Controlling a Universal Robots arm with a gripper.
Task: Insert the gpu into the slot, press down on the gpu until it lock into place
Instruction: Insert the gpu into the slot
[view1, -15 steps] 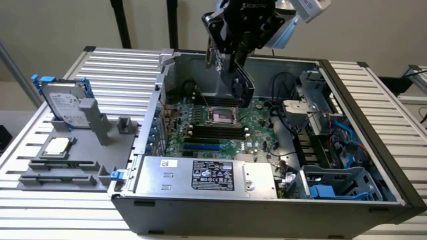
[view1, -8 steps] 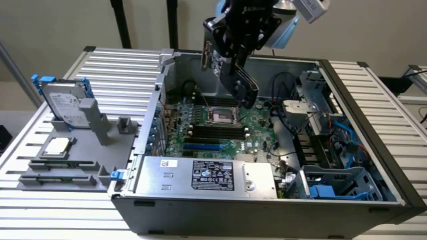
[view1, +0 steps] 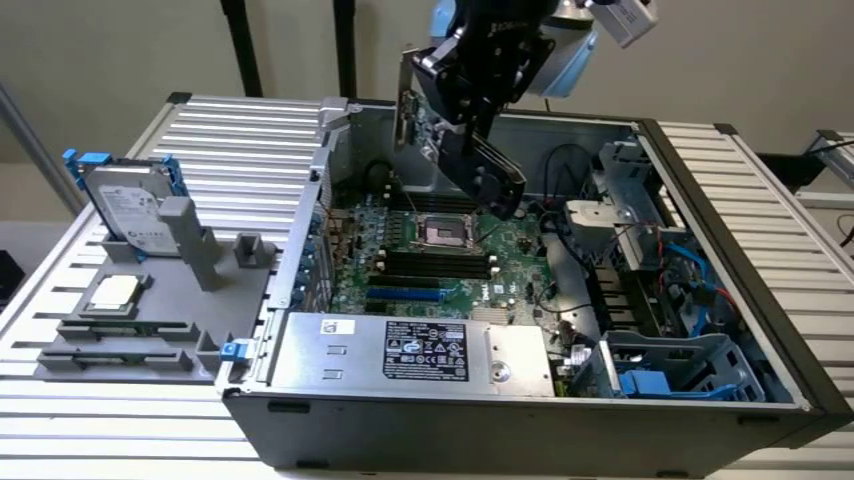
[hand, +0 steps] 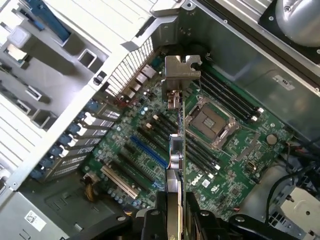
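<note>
My claw grips the gpu tight. I hold it tilted in the air above the green board, inside the open computer case.

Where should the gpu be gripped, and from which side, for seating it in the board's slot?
Grip the gpu by its top long edge, from above, with the pincer squeezing the two flat faces. The card is thin and hangs edge-on over the motherboard, metal bracket at one end, so this likely leaves the lower edge free for the slot.
</note>
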